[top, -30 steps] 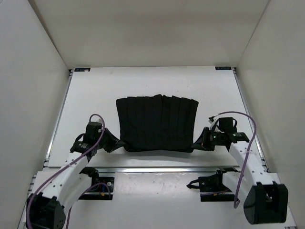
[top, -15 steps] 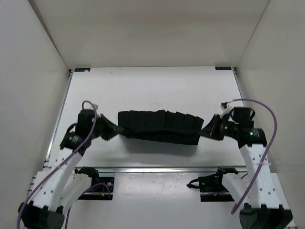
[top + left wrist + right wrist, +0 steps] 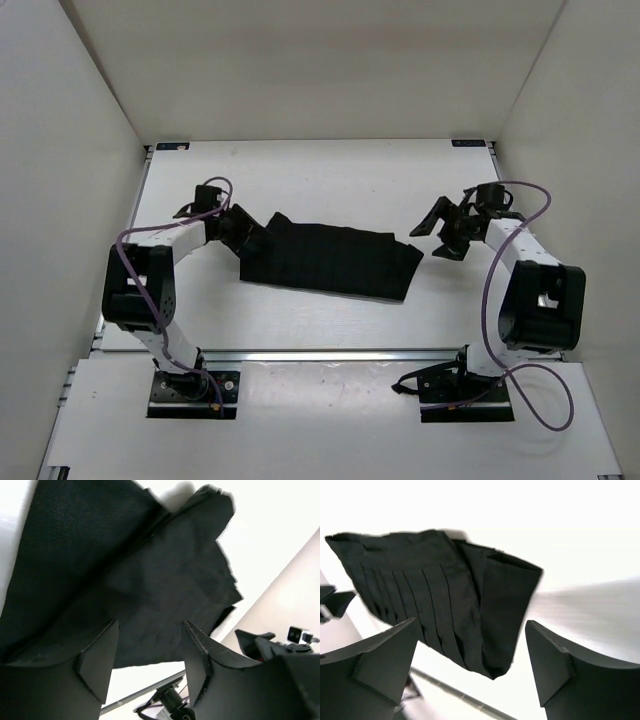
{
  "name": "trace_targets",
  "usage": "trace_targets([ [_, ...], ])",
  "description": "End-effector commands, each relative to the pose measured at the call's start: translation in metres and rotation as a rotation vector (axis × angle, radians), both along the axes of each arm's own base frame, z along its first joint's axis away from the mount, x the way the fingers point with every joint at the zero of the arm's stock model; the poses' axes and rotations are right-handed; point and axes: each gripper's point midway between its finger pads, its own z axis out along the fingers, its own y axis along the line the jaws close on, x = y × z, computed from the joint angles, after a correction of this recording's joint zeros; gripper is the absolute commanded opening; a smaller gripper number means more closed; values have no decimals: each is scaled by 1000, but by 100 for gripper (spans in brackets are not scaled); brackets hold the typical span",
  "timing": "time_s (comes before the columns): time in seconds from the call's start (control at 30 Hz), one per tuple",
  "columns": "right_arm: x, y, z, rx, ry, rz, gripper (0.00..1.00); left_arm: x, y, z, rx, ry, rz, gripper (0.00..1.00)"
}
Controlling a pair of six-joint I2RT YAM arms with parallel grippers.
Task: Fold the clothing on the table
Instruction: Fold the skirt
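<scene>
The left fingers [image 3: 247, 236] are spread wide and hold nothing. In the left wrist view the black skirt [image 3: 140, 575] shows in the gap between them, lying lower down. From above, they sit right at the skirt's left end. I cannot tell if they touch it.

The right fingers [image 3: 434, 237] are wide apart too, and empty. They hang just beside the skirt's right end, with a small bit of white worktop [image 3: 330, 180] showing between.

The skirt lies in the middle of the worktop, folded into a long, flat strip. Its thin pleats run across the short way. In the right wrist view, the right end shows one layer lying on another. A metal rail [image 3: 330, 353] runs along the near edge.
</scene>
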Motion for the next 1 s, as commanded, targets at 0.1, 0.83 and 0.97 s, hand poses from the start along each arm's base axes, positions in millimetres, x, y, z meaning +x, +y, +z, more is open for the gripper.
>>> trace_targets([
  [0.1,-33,-4,13,-126,-51,-13,82,-7,21,61,-4,-186,-2,64],
  [0.83,-83,43,-61,192,80,-207,0,-77,33,-55,379,15,-71,11],
  [0.97,-72,7,-58,110,70,-207,0,-71,2,-50,346,-35,-117,0],
])
